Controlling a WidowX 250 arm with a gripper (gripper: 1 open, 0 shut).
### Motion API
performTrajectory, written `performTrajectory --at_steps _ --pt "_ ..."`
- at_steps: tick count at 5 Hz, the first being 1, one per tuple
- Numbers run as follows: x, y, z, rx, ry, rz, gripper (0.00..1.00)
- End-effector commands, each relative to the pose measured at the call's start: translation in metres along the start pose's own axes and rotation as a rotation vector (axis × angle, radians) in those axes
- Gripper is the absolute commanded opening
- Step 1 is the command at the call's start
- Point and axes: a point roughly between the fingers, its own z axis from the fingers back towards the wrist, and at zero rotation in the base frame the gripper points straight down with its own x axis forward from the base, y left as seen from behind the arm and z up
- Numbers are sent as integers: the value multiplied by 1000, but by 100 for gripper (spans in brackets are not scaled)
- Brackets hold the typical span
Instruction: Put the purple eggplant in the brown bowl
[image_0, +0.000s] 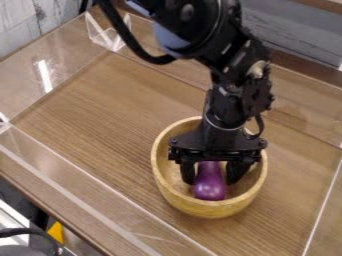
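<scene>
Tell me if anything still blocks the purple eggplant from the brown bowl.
Nothing visible does. The purple eggplant already lies inside the brown bowl, down between the spread fingers of the gripper, which points down into the bowl. Only the gripper itself hangs over it.

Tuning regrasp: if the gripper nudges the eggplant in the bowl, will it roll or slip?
The eggplant looks glossy and rounded, so it is likely slippery and apt to roll. It lies inside the bowl, whose wall should probably contain it. It seems a stiff toy, unlikely to flop.
</scene>
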Motion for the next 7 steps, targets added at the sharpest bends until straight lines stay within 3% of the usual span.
performTrajectory --at_steps 1,2,3,4,5,6,7 --pt "16 -5 3 -29 -37 76 0" --pt "18 0 1 -26 -45 66 100" --pt "20 5 -1 -24 -53 57 0" --pt "21 6 -1 -16 -60 56 0" --pt "22 7 -1 -7 -68 54 100" --pt "15 8 16 7 -71 113 0" --pt "8 8 34 18 -71 171 100"
